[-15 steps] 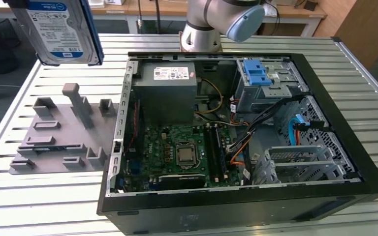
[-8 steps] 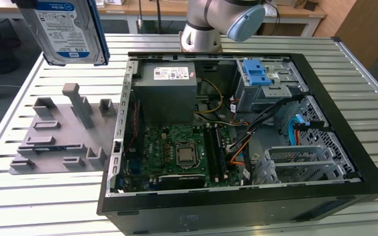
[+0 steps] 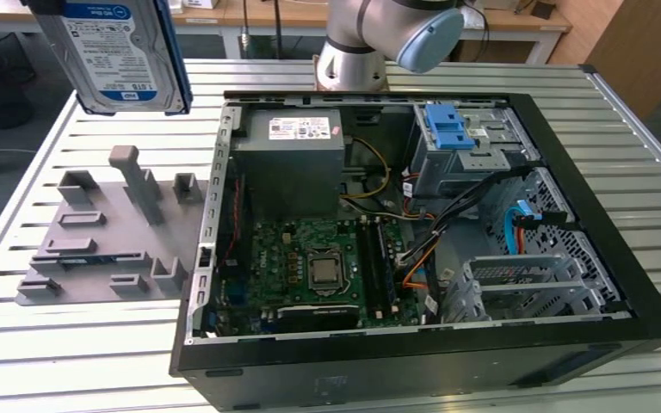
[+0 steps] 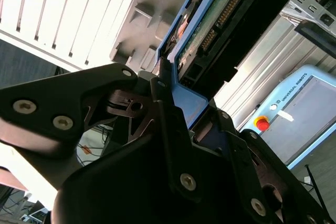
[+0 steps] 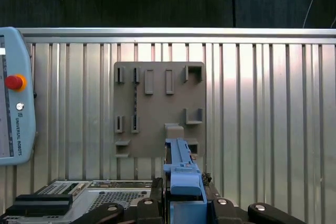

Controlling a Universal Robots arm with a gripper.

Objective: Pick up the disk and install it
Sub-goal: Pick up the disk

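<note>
Nearest, an open computer case [image 3: 423, 366] is laid flat on a slatted metal table [image 3: 78, 361], with a metal drive cage [image 3: 537, 288] at its near right. To its left a grey fixture plate [image 3: 101, 232] is seen. At the far left the disk [image 3: 118, 56] is held high above the table, the gripper [image 5: 184, 195] clamped on its blue carrier frame. Pick-up is judged done, installation not; squaring of carrier to bay is called for. Wooden benches [image 3: 273, 13] are seen beyond.

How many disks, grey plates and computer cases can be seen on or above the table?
disk: 1
grey plate: 1
computer case: 1
Total: 3
</note>
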